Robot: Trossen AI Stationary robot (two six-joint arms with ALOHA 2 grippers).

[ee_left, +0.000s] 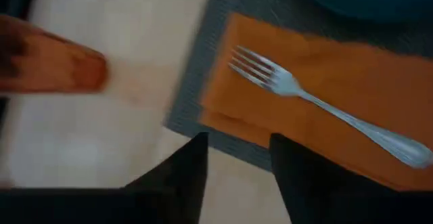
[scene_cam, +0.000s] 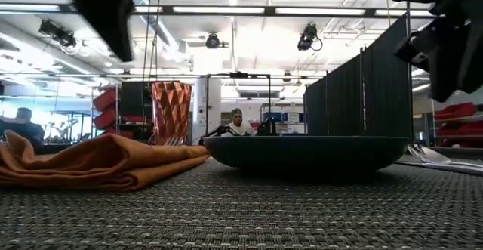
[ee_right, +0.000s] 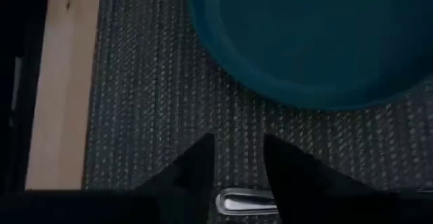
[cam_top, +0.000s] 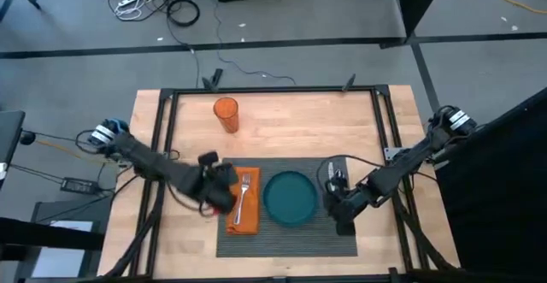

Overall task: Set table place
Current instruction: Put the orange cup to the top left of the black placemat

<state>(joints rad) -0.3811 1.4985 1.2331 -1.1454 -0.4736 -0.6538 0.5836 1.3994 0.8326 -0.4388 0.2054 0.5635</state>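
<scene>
The dark grey ribbed rectangular placemat [cam_top: 286, 236] lies flat at six o'clock on the light wooden plank desk [cam_top: 282, 120]. It carries a round teal plate [cam_top: 291, 197], with a folded orange cloth napkin [cam_top: 245, 204] and steel fork [cam_top: 245, 199] at nine o'clock. The left gripper [ee_left: 237, 143] hovers there, jaws narrowly parted and empty. The right gripper [ee_right: 238, 146] hangs at three o'clock over silver cutlery [ee_right: 247, 201], jaws likewise. Soft cloth could snag and drag the fork askew.

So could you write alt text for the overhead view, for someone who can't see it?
A teal plate sits mid-placemat on a wooden table, with a fork on an orange napkin beside it. The left gripper and right gripper hover either side; an orange cup stands behind.
</scene>
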